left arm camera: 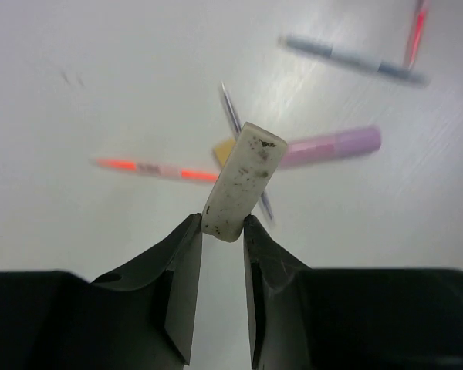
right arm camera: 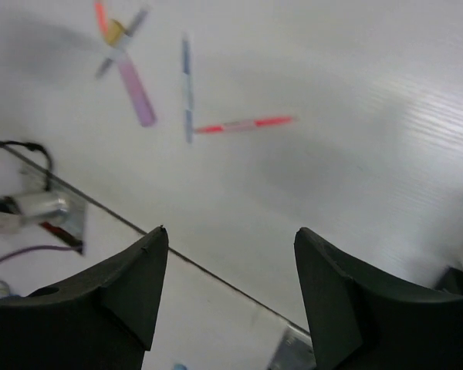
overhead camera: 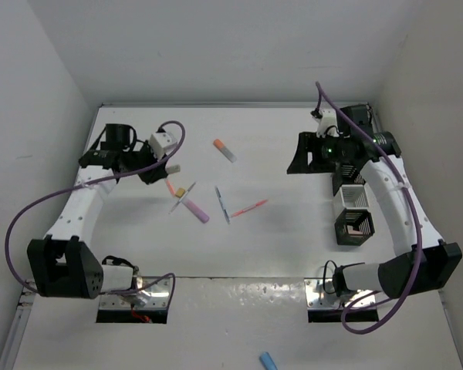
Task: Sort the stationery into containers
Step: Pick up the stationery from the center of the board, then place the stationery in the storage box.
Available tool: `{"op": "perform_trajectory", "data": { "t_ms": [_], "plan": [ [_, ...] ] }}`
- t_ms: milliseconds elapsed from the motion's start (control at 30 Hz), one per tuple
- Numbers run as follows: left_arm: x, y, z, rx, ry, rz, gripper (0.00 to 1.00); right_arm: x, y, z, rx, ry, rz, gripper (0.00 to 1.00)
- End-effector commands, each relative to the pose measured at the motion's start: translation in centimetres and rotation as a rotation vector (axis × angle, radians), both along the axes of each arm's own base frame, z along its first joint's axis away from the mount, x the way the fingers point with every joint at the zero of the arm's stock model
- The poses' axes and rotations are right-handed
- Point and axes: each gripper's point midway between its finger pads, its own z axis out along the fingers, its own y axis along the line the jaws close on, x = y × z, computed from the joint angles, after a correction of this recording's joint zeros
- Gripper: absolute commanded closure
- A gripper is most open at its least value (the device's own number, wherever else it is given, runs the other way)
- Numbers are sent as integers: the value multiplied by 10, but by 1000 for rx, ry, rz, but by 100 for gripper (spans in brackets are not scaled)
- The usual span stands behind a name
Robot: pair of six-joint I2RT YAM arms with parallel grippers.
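My left gripper is shut on a dirty white eraser block, held above the table; the top view shows the gripper at the left with the eraser sticking out. Below it lie a purple marker, an orange pen, a grey pen and a small tan block. A blue pen, a pink pen and an orange-white marker lie mid-table. My right gripper is open and empty, near the containers: a black mesh box and a white one.
More mesh boxes are partly hidden under the right arm. Purple cables loop from both arms. A small blue item lies off the table's front edge. White walls enclose the table on three sides.
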Motion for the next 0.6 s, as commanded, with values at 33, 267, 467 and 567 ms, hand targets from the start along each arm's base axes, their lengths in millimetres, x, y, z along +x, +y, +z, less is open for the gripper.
{"op": "perform_trajectory", "data": {
  "t_ms": [33,267,467,567],
  "plan": [
    [-9,-54,83,-246,-131,-130,89,23,62,74,366,-86,-8,34],
    [-14,-102,166,-494,-251,-160,89,40,133,153,604,-232,88,32],
    [-19,-124,200,-551,-274,-190,90,31,194,155,623,-168,217,29],
    [-22,-130,204,-537,-276,-200,90,25,213,140,610,-122,249,28]
  ]
}}
